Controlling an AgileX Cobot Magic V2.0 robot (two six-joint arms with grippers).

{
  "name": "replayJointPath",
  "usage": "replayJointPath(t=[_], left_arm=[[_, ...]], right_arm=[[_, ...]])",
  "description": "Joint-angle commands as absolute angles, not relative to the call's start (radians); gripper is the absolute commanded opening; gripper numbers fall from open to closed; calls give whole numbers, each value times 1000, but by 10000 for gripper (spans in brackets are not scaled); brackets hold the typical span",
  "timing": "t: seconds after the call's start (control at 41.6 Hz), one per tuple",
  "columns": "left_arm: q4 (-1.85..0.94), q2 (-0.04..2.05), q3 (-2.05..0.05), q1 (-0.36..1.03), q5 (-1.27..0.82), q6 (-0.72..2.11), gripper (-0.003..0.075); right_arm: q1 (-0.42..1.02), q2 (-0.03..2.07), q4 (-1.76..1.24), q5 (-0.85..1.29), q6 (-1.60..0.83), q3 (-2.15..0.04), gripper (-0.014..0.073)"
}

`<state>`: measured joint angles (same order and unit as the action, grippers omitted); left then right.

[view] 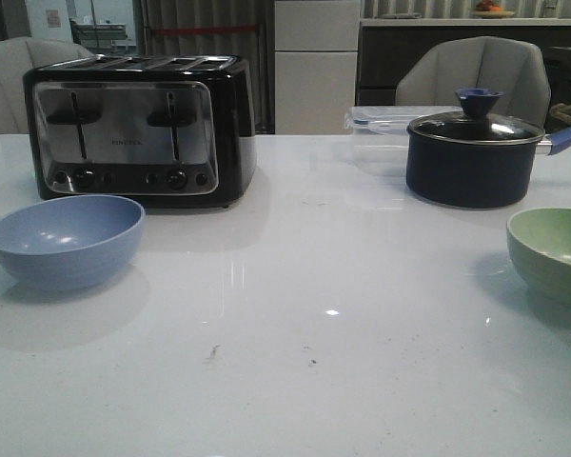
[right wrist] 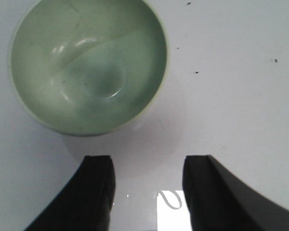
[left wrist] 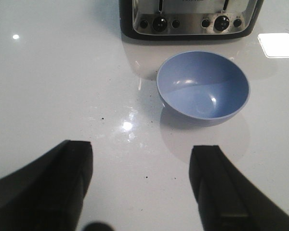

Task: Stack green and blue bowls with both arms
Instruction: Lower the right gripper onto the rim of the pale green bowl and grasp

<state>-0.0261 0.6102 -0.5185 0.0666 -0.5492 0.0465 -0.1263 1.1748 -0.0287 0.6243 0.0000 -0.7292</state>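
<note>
The periwinkle blue bowl [view: 65,239] sits upright and empty on the white table at the left, in front of the toaster. It also shows in the left wrist view [left wrist: 203,87]. The pale green bowl [view: 554,250] sits upright and empty at the right edge of the front view, and shows in the right wrist view [right wrist: 89,64]. My left gripper [left wrist: 140,166] is open and empty above bare table, short of the blue bowl. My right gripper [right wrist: 148,175] is open and empty, just short of the green bowl's rim. Neither arm shows in the front view.
A black and silver four-slot toaster [view: 141,127] stands behind the blue bowl. A dark navy pot with a glass lid [view: 474,155] and a clear lidded container [view: 376,135] stand at the back right. Chairs stand beyond the table.
</note>
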Motion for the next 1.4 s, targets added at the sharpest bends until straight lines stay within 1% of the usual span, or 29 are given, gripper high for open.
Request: replayJointPath(t=[0.0,0.361,0.577,0.626,0.818,0.89,1.035,1.227,1.371], left_arm=[[-28,617,-546,72,-474,38,498],[-28,617,-546,72,-474,38,498],[-28,617,-546,72,-474,38,498],[-28,617,-546,72,-474,38,498],[-28,617,-546,72,-474,38,498],[-28,617,-546,72,-474,38,498],[-28,617,-546,72,-474,38,498],[-28,617,-546,72,-474,38,498],[-28,617,-546,72,-474,38,498]], right_arm=[[-161,1240,-34,576,0,-813,447],[-183,1542,-68,570,-5,-990,446],[-183,1662,-68,597,-5,-1079,438],[-183,1676,-68,607,-5,-1091,408],[-183,1691,-70,620,-5,-1102,197],[-183,1691,-70,621,-5,-1102,143],[-183,1691,-73,628,-5,-1105,63],[-164,1665,-79,730,-5,-1167,52],[-81,1604,-81,780,-5,-1220,52]])
